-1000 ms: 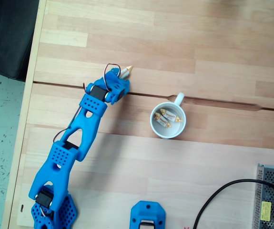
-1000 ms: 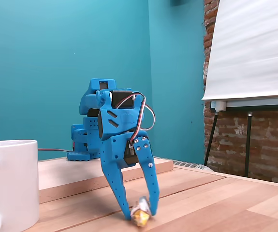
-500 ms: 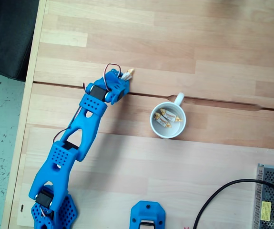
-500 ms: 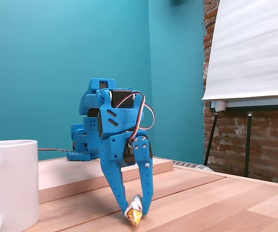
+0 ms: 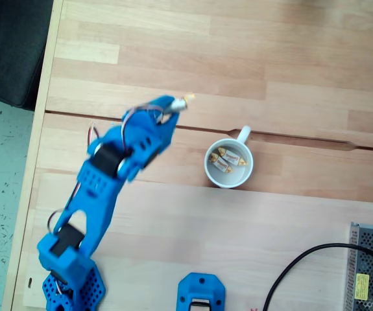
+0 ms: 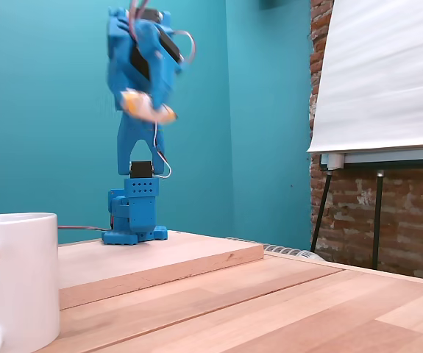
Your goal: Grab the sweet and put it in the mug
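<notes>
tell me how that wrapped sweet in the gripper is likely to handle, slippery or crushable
The sweet is tiny beside the mug, so probably very light. Its shiny wrapper with twisted ends looks smooth and crinkly, so it could slip or twist in the gripper, though it is held clear of the table now. The middle is likely firm; only the ends look floppy.

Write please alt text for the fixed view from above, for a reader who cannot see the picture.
A blue plastic robot arm reaches across a light wooden table, its hand gripping a small cream sweet with golden twisted ends. To the right in this view stands a small round white ceramic mug with two similar wrapped sweets inside.
</notes>
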You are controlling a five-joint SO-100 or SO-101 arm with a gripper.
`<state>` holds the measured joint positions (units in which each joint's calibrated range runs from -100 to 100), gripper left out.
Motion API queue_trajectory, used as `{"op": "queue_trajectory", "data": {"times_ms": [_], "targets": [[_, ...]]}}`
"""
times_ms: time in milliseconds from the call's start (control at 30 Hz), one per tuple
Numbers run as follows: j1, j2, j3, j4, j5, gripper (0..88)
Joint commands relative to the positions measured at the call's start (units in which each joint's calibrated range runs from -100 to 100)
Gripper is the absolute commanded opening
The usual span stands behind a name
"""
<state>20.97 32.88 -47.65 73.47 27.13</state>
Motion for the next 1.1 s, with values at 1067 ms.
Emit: {"op": "queue_trajectory", "data": {"times_ms": [1067], "targets": [[15.12,4.04,14.55,-8.56,8.69,3.4]]}}
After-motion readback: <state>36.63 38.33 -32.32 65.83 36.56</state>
